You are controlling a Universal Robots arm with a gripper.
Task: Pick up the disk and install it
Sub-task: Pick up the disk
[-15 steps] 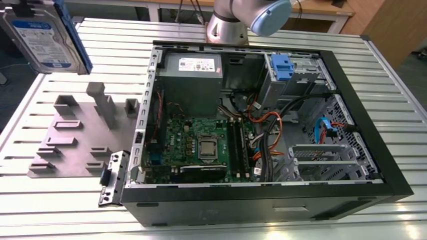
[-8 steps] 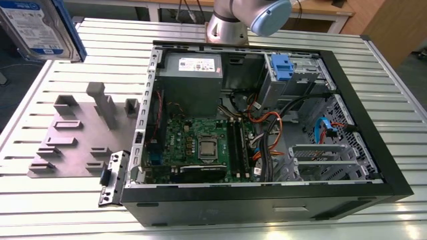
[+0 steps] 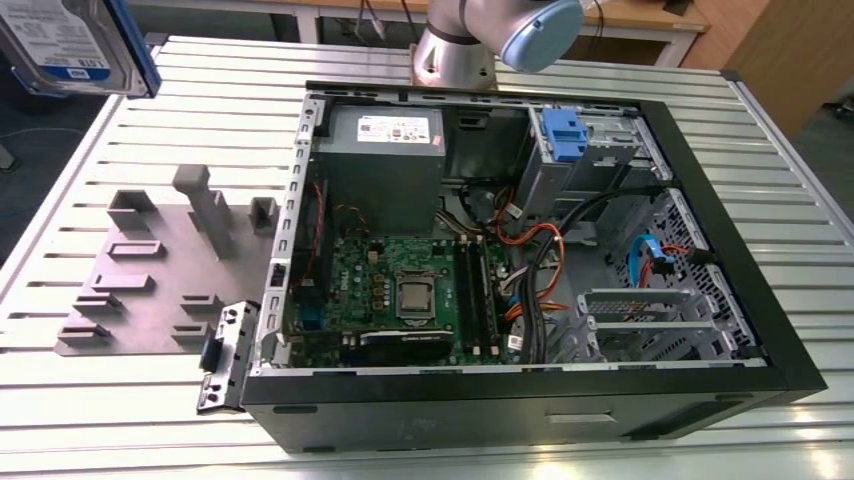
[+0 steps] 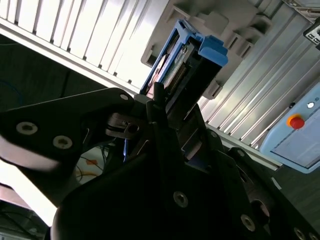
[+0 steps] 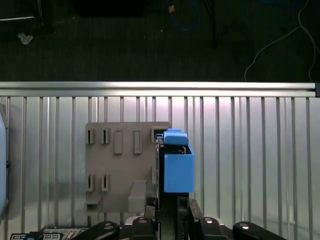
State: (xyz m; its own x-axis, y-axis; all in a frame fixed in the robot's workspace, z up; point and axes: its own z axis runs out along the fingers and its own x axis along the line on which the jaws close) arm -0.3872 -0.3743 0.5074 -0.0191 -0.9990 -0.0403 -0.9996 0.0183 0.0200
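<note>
Disk (image 3: 64, 42) off table (image 3: 747, 130), raised high over table's end at exterior view's left. Gripper (image 4: 167, 107) closed tight on disk, jaws clamping 1 end; blue-railed other end sticks out beyond jaws in both wrist views. Grey slotted plate (image 5: 120, 165) lies flat on table beneath disk, near same end, just beside open case (image 3: 534, 420). Blue-tabbed cage (image 3: 587, 150) sits in case's far corner.

The disk (image 3: 60, 40) has blue rails and a white-and-blue label; case (image 3: 507, 410) black, motherboard (image 3: 387, 270) green.
</note>
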